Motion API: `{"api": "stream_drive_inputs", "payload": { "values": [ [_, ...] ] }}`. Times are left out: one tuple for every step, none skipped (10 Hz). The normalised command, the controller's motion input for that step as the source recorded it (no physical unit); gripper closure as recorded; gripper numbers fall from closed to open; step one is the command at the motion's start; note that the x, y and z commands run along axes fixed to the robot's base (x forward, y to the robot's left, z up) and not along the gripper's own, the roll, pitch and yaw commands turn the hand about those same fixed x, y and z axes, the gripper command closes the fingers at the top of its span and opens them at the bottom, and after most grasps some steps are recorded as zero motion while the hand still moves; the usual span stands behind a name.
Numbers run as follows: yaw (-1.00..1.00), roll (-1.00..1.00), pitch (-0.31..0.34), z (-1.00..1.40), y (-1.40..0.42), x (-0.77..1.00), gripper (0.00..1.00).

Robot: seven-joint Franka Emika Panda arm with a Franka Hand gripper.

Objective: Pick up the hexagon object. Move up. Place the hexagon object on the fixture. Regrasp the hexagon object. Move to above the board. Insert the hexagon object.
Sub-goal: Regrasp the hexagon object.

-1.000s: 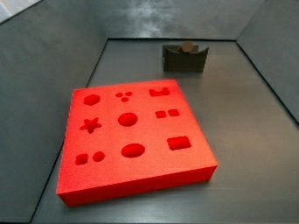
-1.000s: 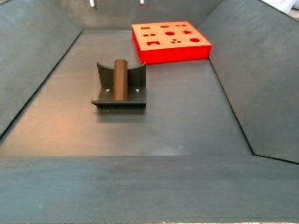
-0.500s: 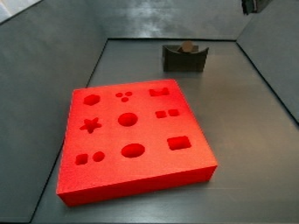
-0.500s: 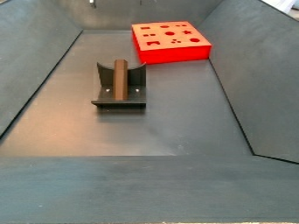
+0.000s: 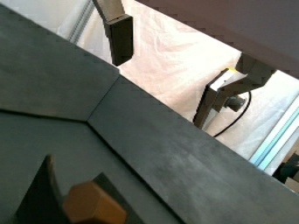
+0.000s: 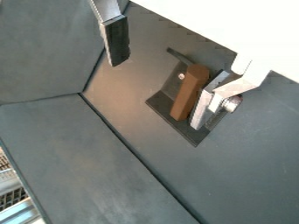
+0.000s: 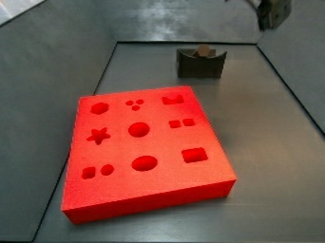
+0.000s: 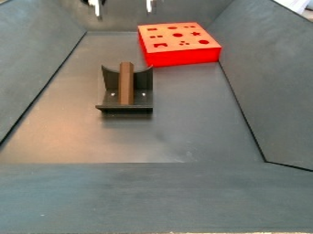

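Down came your gripper (image 8: 123,6) into view | jaws stood apart, empty | hexagon object (image 8: 124,80) lay on fixture (image 8: 124,103)

Grey bin floor (image 8: 171,137), sloped walls (image 8: 43,82)

The brown hexagon object (image 8: 124,80) lies in the dark fixture's (image 8: 124,102) notch, well apart from the red board (image 8: 180,44), hand (image 8: 123,6) above.
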Motion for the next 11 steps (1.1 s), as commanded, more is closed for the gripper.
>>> {"api": "stream_drive_inputs", "payload": {
  "values": [
    [0.09,0.16,-0.038,-1.00,0.06,0.05,0.00],
    [0.07,0.12,-0.047,-1.00,0.05,0.06,0.00],
    [0.06,0.10,-0.054,-1.00,0.05,0.08,0.00],
    [0.04,0.07,-0.053,-1.00,0.04,0.09,0.00],
    [0.03,0.07,-0.050,-1.00,0.04,0.10,0.00],
    [0.02,0.07,-0.047,-1.00,0.03,0.11,0.00],
    [0.02,0.07,-0.036,-1.00,0.03,0.11,0.00],
    [0.01,0.07,-0.026,-0.96,0.02,0.12,0.00],
    [0.01,0.07,-0.023,-0.82,0.01,0.11,0.00],
    [0.01,0.07,-0.022,-0.69,0.01,0.09,0.00],
    [0.02,0.06,-0.022,-0.55,0.00,0.08,0.00]
  ]
}}
